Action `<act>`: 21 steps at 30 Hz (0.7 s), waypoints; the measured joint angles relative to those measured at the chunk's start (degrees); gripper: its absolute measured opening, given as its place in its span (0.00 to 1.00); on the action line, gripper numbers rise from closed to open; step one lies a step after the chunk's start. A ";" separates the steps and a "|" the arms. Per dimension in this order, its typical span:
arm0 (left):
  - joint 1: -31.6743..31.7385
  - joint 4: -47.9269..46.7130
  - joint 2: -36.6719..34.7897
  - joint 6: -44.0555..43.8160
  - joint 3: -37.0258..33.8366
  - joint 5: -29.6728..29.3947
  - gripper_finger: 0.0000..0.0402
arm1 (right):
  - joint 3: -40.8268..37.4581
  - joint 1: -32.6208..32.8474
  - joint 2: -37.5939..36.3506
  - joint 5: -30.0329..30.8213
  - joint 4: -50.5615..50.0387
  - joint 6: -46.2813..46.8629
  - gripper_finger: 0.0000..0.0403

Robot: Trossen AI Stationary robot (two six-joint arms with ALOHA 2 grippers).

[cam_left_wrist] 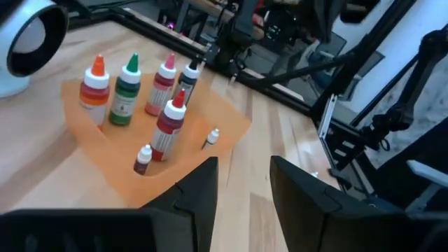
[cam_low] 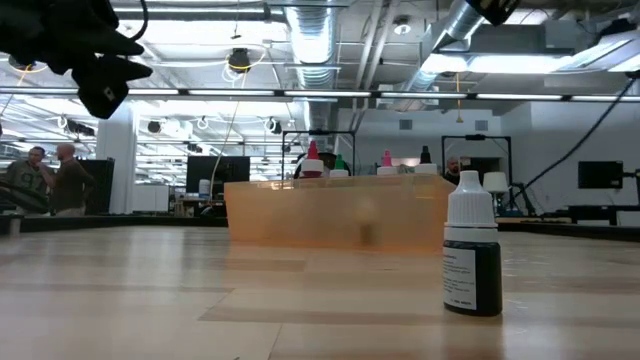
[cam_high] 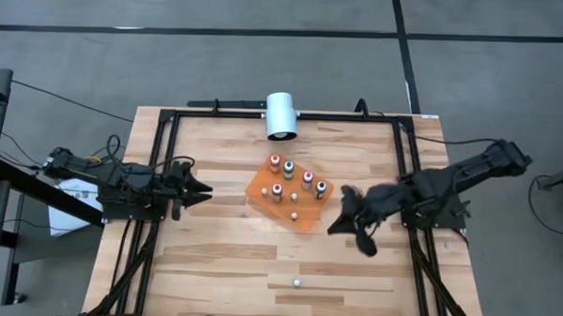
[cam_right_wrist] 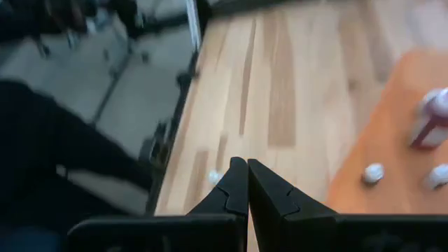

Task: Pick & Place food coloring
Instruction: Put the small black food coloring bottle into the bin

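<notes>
The food coloring bottles (cam_high: 294, 181) stand upright on an orange sheet (cam_high: 260, 188) in the middle of the table. The left wrist view shows them with red (cam_left_wrist: 96, 85), green (cam_left_wrist: 127, 89), pink (cam_left_wrist: 162, 85) and dark (cam_left_wrist: 187, 78) tops, plus a second red one (cam_left_wrist: 170, 124) and two tiny ones. One dark bottle with a white cap (cam_low: 472, 256) stands alone near the table's near edge (cam_high: 297, 283). My left gripper (cam_high: 202, 190) is open, left of the sheet. My right gripper (cam_high: 352, 226) is shut and hovers right of the sheet.
A large white cylinder (cam_high: 281, 116) lies at the far edge behind the sheet. A black frame (cam_high: 159, 172) runs along the table's sides. Bare wood (cam_high: 231, 259) lies between the sheet and the near edge. People (cam_low: 55, 180) stand far off in the room.
</notes>
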 joint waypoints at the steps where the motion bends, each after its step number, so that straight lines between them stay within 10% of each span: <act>1: -0.19 -0.23 -0.55 -0.19 -0.24 -0.03 0.30 | 1.50 0.81 2.08 0.00 -1.48 0.28 0.00; 21: -3.54 -4.15 -3.32 3.14 -2.63 3.59 0.30 | 21.93 5.15 32.59 -2.69 -13.70 -5.91 0.00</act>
